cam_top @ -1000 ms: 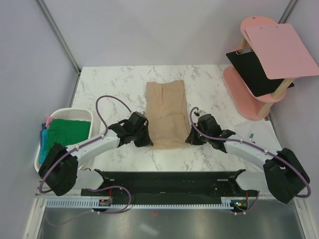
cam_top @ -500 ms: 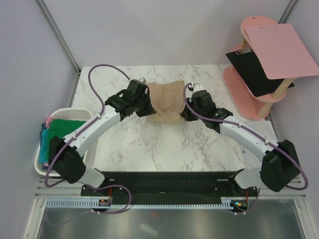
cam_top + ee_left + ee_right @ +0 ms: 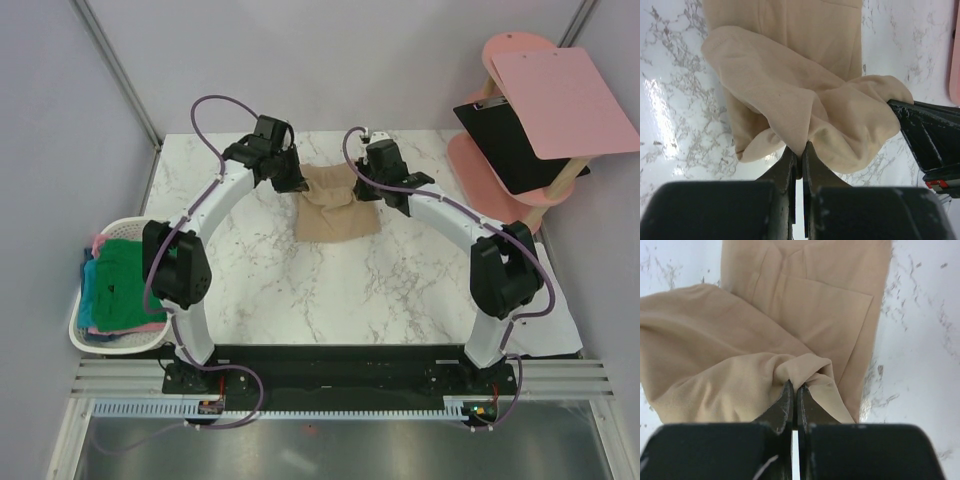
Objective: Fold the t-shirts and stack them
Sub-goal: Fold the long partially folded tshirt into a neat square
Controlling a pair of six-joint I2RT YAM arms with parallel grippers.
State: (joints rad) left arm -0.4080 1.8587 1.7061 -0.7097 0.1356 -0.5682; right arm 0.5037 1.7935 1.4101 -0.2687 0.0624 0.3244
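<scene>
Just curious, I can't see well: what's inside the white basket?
A green t-shirt lies on top in the basket. Blue cloth and pink cloth peek out at its left. Anything beneath them is covered.

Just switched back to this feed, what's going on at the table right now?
Both arms are stretched to the far side of the marble table. The left gripper and the right gripper are each shut on a bunched edge of the tan cloth t-shirt, holding that end doubled over the part lying flat. A green t-shirt sits in the white slatted basket on the left.
</scene>
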